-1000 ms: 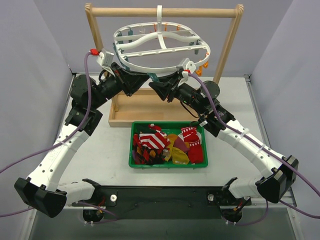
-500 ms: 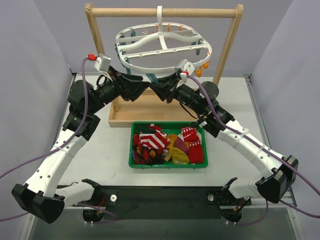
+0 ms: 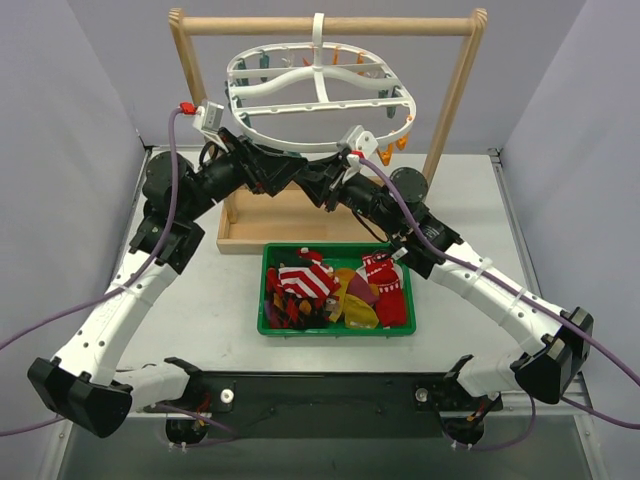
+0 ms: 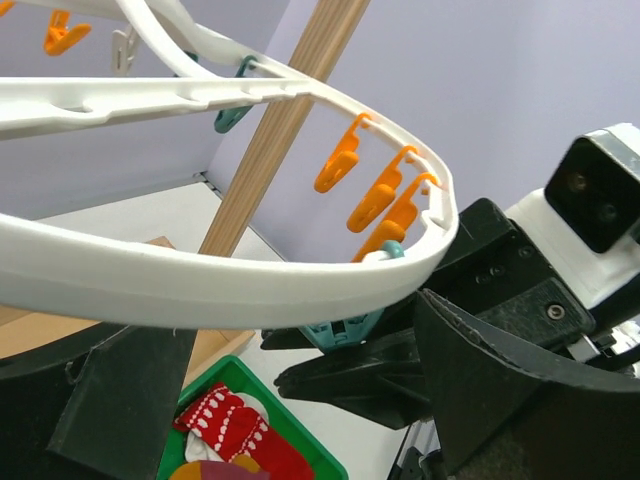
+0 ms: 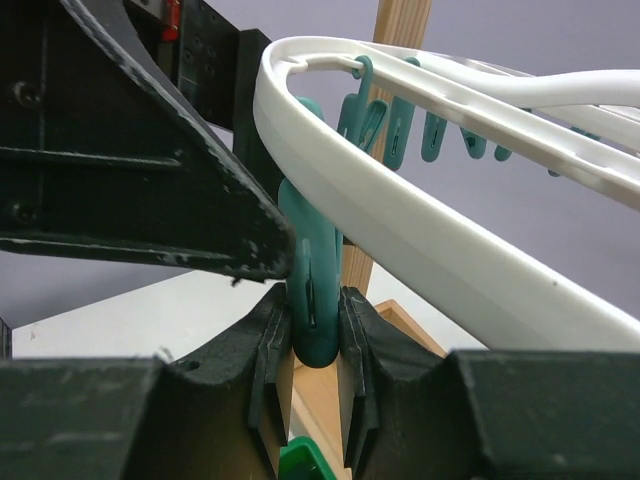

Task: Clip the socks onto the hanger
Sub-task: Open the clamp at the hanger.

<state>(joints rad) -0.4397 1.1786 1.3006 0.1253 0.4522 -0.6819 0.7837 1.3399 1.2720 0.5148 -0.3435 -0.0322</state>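
My right fingers (image 5: 262, 360) are clamped on a teal plastic clip (image 5: 312, 300) that dangles from the near rim, at 6 o'clock, of the white plastic oval drying hanger (image 5: 420, 240), which hangs by its hook from the wooden bar rack (image 3: 330, 24). My left fingers (image 4: 520, 400) stand wide apart and hold nothing, just at 9 o'clock of that clip. The small colourful fabric socks (image 3: 300, 282) lie heaped in the green plastic bin (image 3: 335, 331) on the desk (image 3: 220, 300), at 6 o'clock of the hanger. I see no sock at the clip, though its lower end is hidden between my pads, so I may be wrong. I judge that this is the clip-readying step: next my left arm must drop to the bin, pinch one sock and feed its cuff into the clip.
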